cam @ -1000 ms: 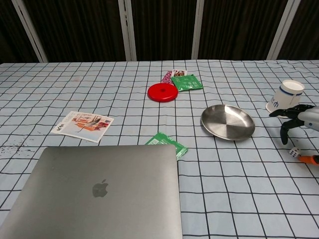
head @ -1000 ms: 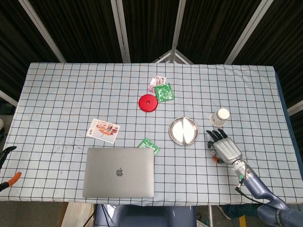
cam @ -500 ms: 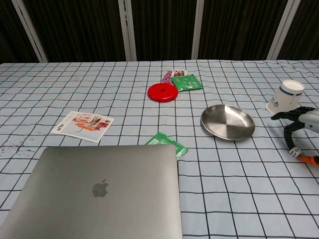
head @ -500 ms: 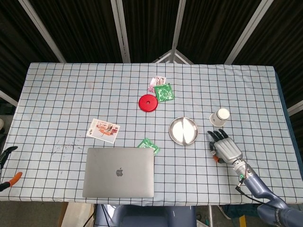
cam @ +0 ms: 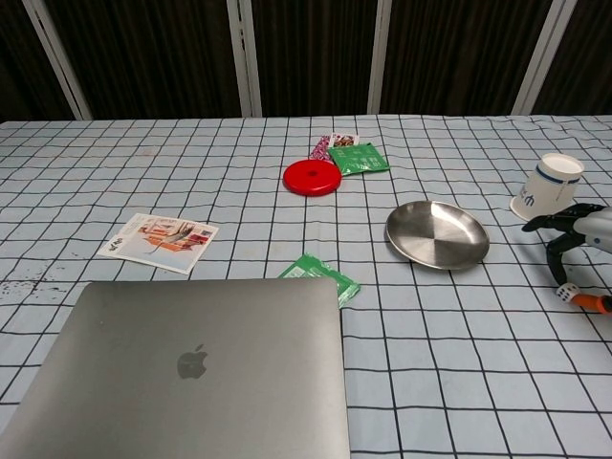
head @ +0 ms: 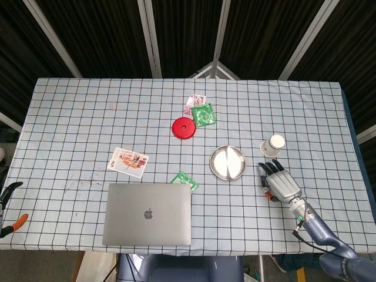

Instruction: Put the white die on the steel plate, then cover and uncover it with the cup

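White die (cam: 567, 292) sits on the checked tablecloth (head: 88, 117) near the right edge, well apart from the steel plate (cam: 437, 233). Right hand (head: 281, 183) has dropped and slid slightly toward the near edge since a second ago; dark fingertips (cam: 558, 273) now sit right at the die. Can't tell if they actually pinch it. The hand's orange thumb is just beside the die. The plate is round, shallow, shiny and bare. White paper cup (cam: 545, 185) stands tilted beyond the hand, open room between it and the plate. Closed grey laptop (head: 148, 213) sits at the near edge. Flat red disc (head: 183, 127) and green packets (head: 203, 114) farther back. Left hand at the left edge of view.
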Motion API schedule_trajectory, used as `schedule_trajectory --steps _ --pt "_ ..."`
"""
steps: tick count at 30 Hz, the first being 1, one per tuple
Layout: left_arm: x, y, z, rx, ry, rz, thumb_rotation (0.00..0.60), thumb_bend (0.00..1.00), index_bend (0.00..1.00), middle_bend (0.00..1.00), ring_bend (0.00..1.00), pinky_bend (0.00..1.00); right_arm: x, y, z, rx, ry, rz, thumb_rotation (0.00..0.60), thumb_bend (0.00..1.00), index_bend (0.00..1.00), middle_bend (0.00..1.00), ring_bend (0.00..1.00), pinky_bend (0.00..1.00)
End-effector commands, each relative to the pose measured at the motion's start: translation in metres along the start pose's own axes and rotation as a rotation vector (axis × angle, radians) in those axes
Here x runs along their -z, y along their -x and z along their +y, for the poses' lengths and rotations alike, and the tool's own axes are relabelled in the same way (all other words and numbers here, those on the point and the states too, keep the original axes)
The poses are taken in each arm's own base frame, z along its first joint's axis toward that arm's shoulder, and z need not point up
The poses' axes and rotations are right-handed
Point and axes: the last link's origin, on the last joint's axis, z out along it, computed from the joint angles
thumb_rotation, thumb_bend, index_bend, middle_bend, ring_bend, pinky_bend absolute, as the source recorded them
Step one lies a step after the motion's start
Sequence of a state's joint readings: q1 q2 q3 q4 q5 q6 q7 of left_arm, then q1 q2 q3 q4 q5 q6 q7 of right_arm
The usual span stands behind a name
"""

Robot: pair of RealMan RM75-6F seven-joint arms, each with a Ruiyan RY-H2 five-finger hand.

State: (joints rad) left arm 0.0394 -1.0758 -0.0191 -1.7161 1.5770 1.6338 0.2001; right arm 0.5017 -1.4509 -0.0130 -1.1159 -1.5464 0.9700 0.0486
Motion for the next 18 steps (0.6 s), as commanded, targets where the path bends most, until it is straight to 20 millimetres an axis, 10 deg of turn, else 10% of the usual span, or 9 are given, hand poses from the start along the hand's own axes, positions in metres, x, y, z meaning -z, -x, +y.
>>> schedule_trajectory --steps 1,18 --pt "0.0 0.0 0.0 0.0 0.001 -0.001 0.6 0.26 0.23 0.0 0.0 0.13 0.0 -0.001 0.0 0.0 0.0 0.003 0.6 0.39 0.57 0.12 0.12 0.0" --pt "-0.001 -0.002 -0.003 0.019 -0.003 -0.001 0.6 0.26 0.23 0.0 0.0 0.13 0.006 -0.062 -0.043 -0.049 -0.107 0.176 0.6 0.39 0.6 0.13 0.13 0.0"
